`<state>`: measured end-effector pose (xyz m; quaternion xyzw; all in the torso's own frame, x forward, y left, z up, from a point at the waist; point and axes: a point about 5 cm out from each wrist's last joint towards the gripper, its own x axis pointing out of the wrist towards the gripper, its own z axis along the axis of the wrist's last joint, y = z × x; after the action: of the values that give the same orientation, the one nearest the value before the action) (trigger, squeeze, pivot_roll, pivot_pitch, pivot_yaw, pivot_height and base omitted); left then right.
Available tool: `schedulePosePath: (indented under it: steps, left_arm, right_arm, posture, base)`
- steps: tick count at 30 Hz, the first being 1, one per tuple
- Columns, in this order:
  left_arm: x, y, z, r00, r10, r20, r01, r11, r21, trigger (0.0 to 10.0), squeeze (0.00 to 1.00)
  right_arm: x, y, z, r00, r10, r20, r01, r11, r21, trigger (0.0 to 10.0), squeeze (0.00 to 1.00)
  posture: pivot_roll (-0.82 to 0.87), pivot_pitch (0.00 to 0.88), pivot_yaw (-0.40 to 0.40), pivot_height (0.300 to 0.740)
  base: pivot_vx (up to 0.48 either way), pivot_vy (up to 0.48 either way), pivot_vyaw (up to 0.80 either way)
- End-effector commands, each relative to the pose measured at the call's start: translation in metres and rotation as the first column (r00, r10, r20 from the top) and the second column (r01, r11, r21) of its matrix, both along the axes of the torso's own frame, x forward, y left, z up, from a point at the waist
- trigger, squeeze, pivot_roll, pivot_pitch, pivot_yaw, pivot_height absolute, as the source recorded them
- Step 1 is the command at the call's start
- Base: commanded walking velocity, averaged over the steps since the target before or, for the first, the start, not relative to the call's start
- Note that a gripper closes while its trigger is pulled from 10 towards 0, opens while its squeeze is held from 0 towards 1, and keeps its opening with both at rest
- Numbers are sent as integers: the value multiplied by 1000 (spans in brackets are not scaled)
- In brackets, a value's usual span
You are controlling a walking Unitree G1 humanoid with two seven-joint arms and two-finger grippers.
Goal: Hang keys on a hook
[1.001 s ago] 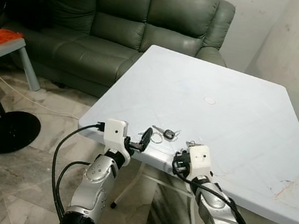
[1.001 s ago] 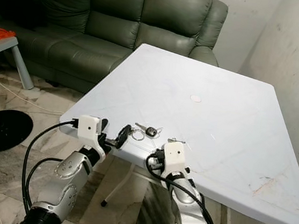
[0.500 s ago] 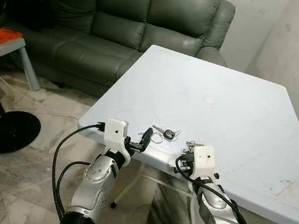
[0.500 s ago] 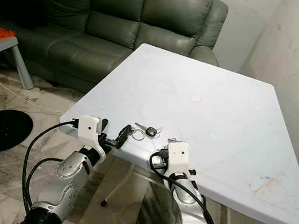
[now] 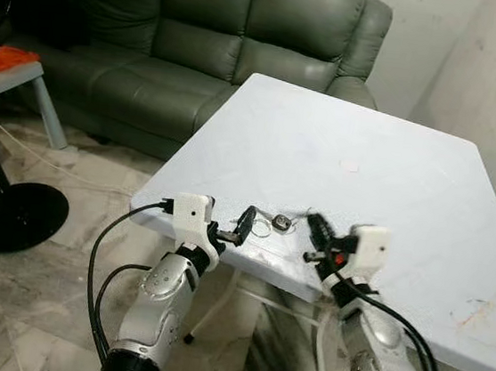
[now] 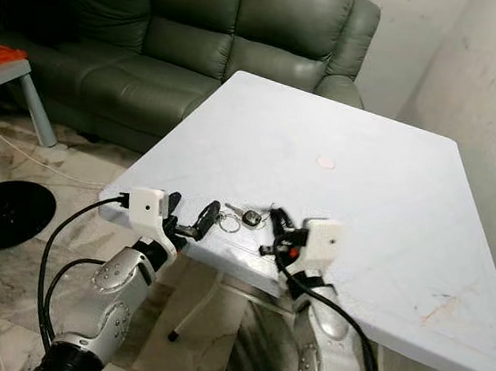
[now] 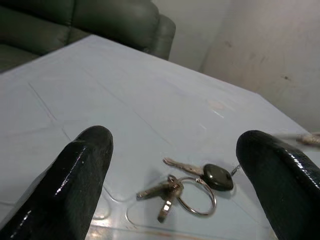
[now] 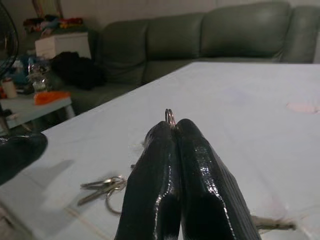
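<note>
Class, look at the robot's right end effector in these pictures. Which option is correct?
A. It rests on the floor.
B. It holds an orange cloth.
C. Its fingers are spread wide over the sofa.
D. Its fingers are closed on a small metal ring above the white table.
D: the right wrist view shows the right end effector with fingers pressed together, a metal ring at their tips, above the white table.

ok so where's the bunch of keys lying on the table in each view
left eye view: bunch of keys near the table's front edge, between the two grippers.
right eye view: same spot.
left wrist view: on the table, framed by the open left gripper.
right wrist view: on the table beside the right gripper, shut on a separate ring.
shared landmark: the green sofa behind the table.
</note>
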<state>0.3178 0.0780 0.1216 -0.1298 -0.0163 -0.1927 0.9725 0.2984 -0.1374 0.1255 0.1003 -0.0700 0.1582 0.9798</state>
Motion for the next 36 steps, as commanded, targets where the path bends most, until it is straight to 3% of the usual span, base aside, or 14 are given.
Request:
schedulePosePath:
  steps: [1,15,24,30,36]
  left_arm:
    - [-2,-1,3,1000,-17,1,17,1000,14,10000,0]
    - [-16,6,9,1000,-18,22,17,998,52,10000,0]
    - [-15,34,24,979,141,146,-152,986,70,10000,0]
    - [-10,51,23,971,223,91,-227,973,39,10000,0]
    - [-4,67,21,963,266,43,-268,962,44,10000,0]
  right_arm:
    - [-1,-5,5,999,-30,32,31,999,-18,10000,0]
    - [-14,-17,13,985,-122,122,128,991,-42,10000,0]
    - [-24,-19,18,961,-230,157,246,965,-94,10000,0]
    - [-24,-30,17,927,-346,148,363,925,-114,10000,0]
    - [-26,-31,14,941,-316,122,331,936,-124,10000,0]
  posture:
    - [-32,30,-86,740]
    - [-33,0,-67,740]
    - [-53,0,-44,740]
    - [-67,4,-40,740]
    - [-75,18,-33,740]
  base:
    - [0,0,0]
    - [0,0,0]
    - [0,0,0]
    - [0,0,0]
    - [0,0,0]
